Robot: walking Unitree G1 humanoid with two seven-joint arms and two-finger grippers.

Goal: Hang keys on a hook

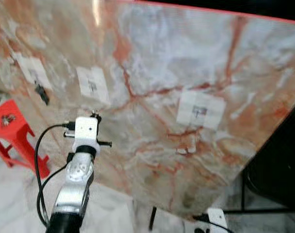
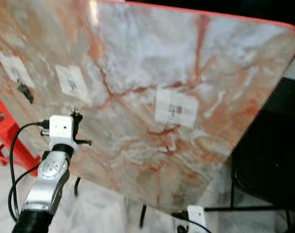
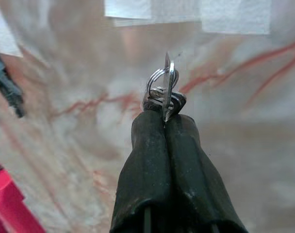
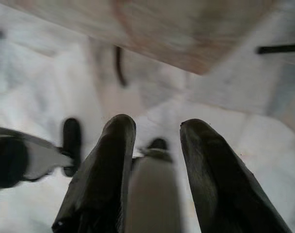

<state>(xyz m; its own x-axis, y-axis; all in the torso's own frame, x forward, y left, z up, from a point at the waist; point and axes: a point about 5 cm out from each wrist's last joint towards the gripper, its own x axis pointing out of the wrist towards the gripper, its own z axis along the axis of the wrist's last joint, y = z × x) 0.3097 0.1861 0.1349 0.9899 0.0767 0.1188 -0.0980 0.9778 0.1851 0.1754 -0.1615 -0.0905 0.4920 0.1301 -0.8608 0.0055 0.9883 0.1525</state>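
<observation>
Far left: red stool [image 1: 11, 128] standing on the floor beside the marble panel [image 1: 186, 63]; small object on its seat, too small to identify.

Left on the panel: white adhesive pad with dark keys hanging below it; a second white pad [image 1: 92, 85] just right of it, hook detail not resolvable. Centre-right: third white pad [image 1: 201, 110] carrying a small grey hook.

Left gripper [image 3: 165, 119] raised close to the panel, near the second pad, fingers pressed together and clamped on the keys [image 3: 164, 94]. Split ring and blade edge protruding beyond the fingertips, ring standing free toward the panel.

Handling, as judged: light, rigid metal, smooth, so liable to slip or swivel between the pads; not fragile. Best held by the key body, as at present, leaving the ring loop clear for threading over a hook tip. Narrow ring opening, so careful alignment required.

Right gripper [image 4: 155, 141] hanging low over the pale floor, fingers apart, holding nothing.

Containers: none to be seen among the items listed.
</observation>
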